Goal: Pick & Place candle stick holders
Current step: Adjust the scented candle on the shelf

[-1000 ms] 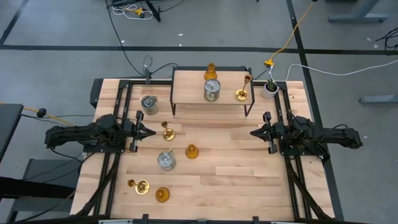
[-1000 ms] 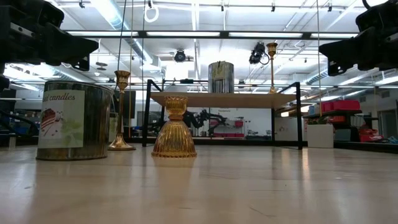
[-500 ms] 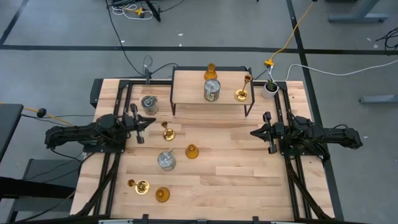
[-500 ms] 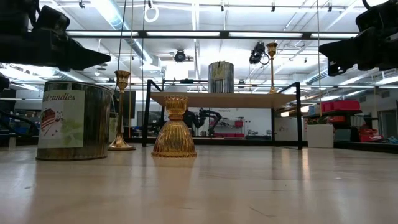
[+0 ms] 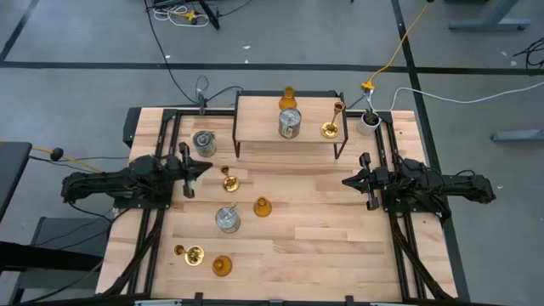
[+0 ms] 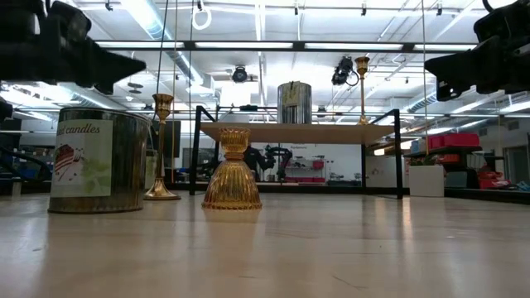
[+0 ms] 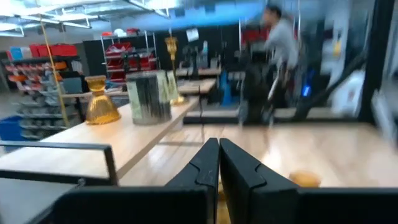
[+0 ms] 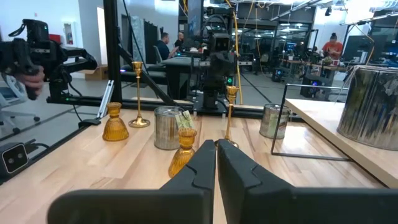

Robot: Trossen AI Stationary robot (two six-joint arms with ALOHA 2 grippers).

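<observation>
Three metal cylinders (image 5: 227,219), three amber bells (image 5: 263,206), three brass holders (image 5: 229,182), one plant pot (image 5: 368,120)

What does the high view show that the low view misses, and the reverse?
High only: the holders near the front edge, an amber one and a brass one, plus the potted plant beside the shelf.
Low only: the "candles" label on the nearest metal cylinder, and the room behind.
Both: two of the shelf's three holders, and the amber holder mid-table.

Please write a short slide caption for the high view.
Both grippers, left and right, are shut above six table candle holders; three more stand on the shelf.
</observation>
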